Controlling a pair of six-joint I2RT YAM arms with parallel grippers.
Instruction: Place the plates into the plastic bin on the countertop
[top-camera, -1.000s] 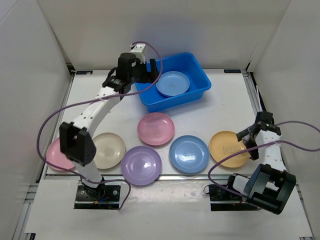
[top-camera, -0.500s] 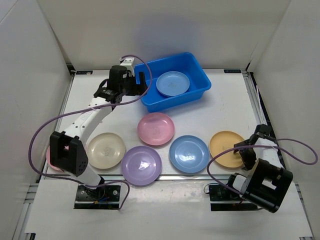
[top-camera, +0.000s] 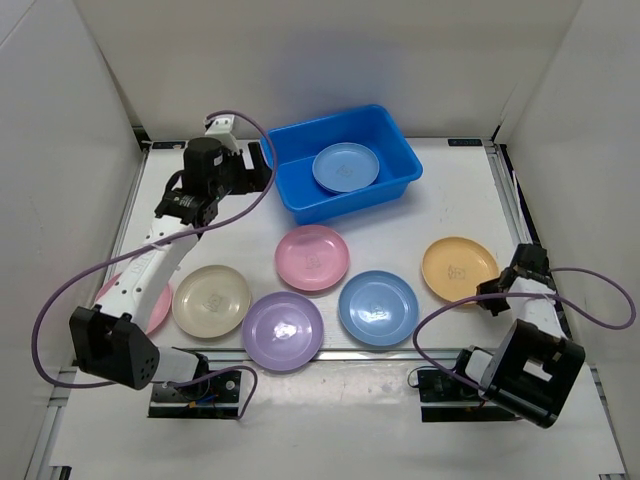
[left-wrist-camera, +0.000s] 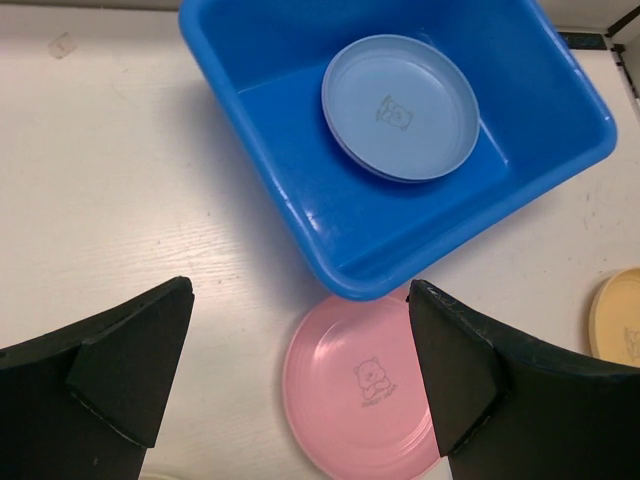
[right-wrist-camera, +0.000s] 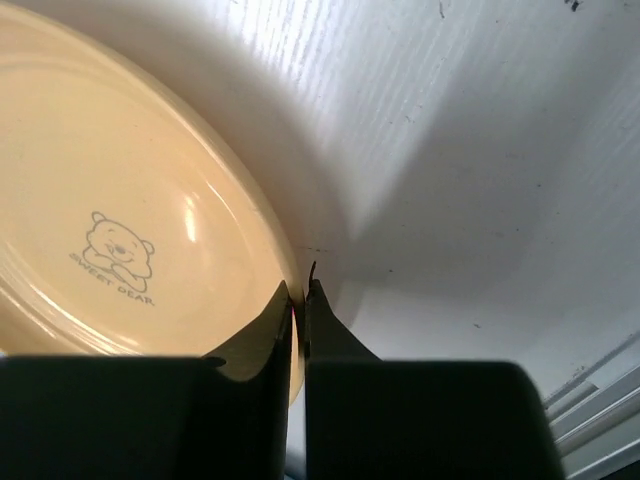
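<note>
Top view, 12 o'clock pointing away from the arm bases. The bin (top-camera: 388, 128) is set at 12 o'clock on the countertop (top-camera: 440, 215), turned slightly askew. One light blue plate (top-camera: 345, 167) is seen flat on its floor, near the middle.

Six plates are left on the countertop. A pink plate (top-camera: 312, 257) is placed just at 6 o'clock of the bin. A near row is formed by a cream plate (top-camera: 211, 300), a purple plate (top-camera: 283, 331) and a blue plate (top-camera: 378, 308). An orange plate (top-camera: 459, 271) is found at 4 o'clock. A second pink plate (top-camera: 157, 310), at 8 o'clock, is partly hidden under the left arm.

The left gripper (top-camera: 255, 165) is held above the countertop just at 9 o'clock of the bin, its jaws spread wide and nothing between them. In the left wrist view the bin (left-wrist-camera: 300, 150) and pink plate (left-wrist-camera: 360, 400) are framed between the fingers (left-wrist-camera: 130, 370).

The right gripper (top-camera: 497, 292) is closed at the 4 o'clock edge of the orange plate. In the right wrist view the plate's (right-wrist-camera: 120, 200) rim is seen pinched between the nearly touching fingertips (right-wrist-camera: 272, 325).
</note>
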